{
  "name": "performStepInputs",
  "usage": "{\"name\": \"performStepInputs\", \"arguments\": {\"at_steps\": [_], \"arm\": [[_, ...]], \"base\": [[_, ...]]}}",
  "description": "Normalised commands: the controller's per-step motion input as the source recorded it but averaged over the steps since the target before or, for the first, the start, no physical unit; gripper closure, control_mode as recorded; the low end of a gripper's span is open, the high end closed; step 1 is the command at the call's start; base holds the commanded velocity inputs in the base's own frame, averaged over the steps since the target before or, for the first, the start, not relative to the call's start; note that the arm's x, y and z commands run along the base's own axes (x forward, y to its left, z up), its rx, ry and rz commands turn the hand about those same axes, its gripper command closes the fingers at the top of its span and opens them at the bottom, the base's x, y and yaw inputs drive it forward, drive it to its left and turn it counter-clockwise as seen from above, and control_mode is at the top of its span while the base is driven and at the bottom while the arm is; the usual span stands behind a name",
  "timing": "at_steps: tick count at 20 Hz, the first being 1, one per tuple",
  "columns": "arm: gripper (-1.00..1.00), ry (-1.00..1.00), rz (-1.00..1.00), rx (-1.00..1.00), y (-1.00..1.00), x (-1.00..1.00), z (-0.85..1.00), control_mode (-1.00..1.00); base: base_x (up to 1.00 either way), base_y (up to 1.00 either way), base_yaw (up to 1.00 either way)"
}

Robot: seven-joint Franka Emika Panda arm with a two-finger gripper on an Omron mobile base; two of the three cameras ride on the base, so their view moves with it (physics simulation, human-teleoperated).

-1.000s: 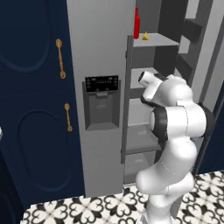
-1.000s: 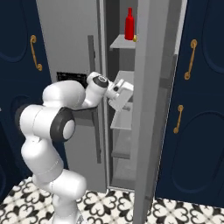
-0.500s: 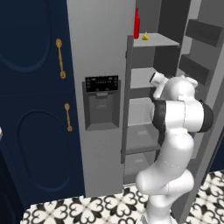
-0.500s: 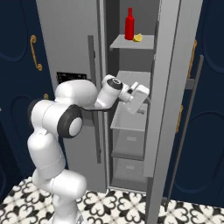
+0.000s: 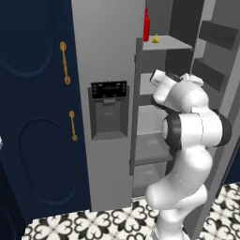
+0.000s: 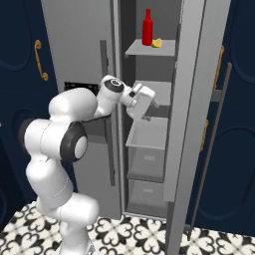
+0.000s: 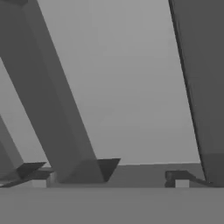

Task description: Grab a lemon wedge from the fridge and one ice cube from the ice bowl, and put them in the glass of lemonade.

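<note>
The grey fridge (image 5: 108, 47) (image 6: 79, 40) stands with its right door (image 6: 194, 99) (image 5: 220, 70) swung open. A tiny yellow lemon wedge (image 5: 155, 40) (image 6: 157, 43) lies on the top shelf, right beside a tall red bottle (image 5: 146, 26) (image 6: 147, 27). My gripper (image 6: 147, 113) (image 7: 107, 176) is open and holds nothing. It hangs inside the fridge opening at the level of the second shelf, well below the wedge. In the hand view its two fingertips (image 7: 37, 174) stand wide apart in front of plain grey fridge surfaces.
Grey shelves and drawers (image 6: 147, 159) fill the compartment below my hand. The open door's inner racks (image 5: 213, 35) stand to the right. Navy cabinets with gold handles (image 5: 65, 63) (image 6: 40, 60) flank the fridge. The black dispenser panel (image 5: 108, 110) is on the shut left door.
The right fridge door has swung wider open. My hand went right with it, then drew back left into the opening, and the jaws spread a little more.
</note>
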Motion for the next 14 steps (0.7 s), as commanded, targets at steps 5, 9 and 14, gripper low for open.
{"name": "performStepInputs", "arguments": {"at_steps": [5, 9, 14], "arm": [[-1.00, -0.24, 0.01, 0.18, 0.99, -0.03, -0.11, -1.00], [-1.00, -0.36, 0.05, 0.62, 0.76, 0.00, -0.80, -1.00], [-1.00, -0.32, 0.12, 0.76, 0.63, 0.01, -0.92, -1.00]], "base": [[0.00, 0.00, 0.00], [0.00, 0.00, 0.00], [0.00, 0.00, 0.00]]}}
